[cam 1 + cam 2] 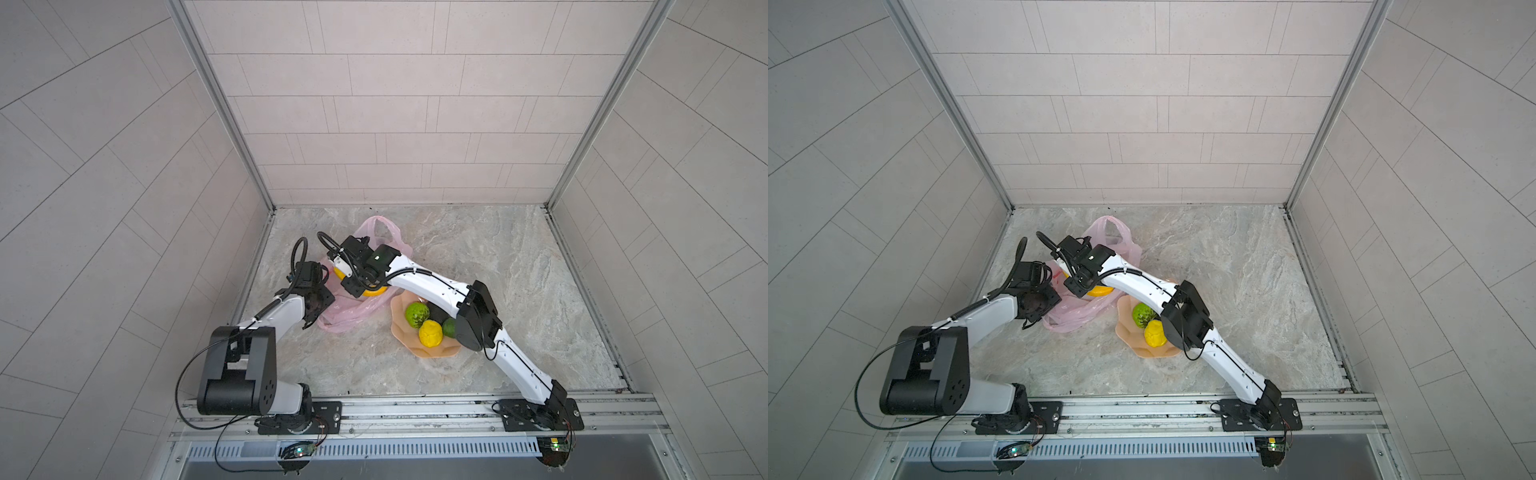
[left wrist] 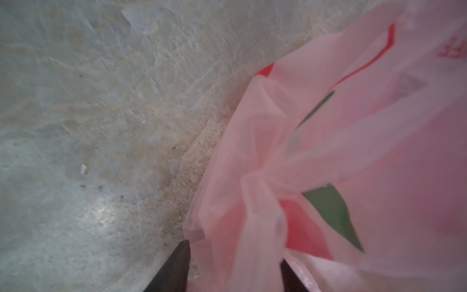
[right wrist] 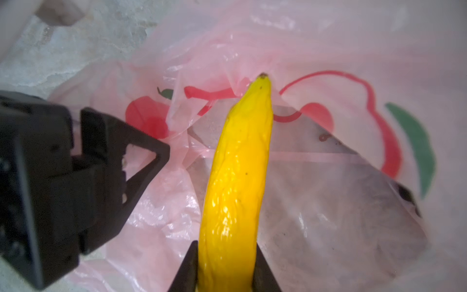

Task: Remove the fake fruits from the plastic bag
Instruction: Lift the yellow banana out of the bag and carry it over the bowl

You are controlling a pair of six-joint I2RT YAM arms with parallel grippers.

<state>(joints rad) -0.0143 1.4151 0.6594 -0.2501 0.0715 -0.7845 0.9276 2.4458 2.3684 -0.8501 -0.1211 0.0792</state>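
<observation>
Yellow long plastic banana (image 3: 237, 164) sits clamped in the right gripper (image 3: 225, 268) inside the crinkly pink plastic bag (image 3: 328, 50), film pinched by the left gripper (image 2: 235, 255); next, probably a clean withdrawal.

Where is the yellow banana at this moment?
In a top view the banana is left of centre, over the plastic bag and beside the dish; the right gripper is shut on it.

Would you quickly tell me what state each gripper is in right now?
The left gripper is closed on a bunched fold of the plastic bag.
The right gripper is closed on the banana.
</observation>
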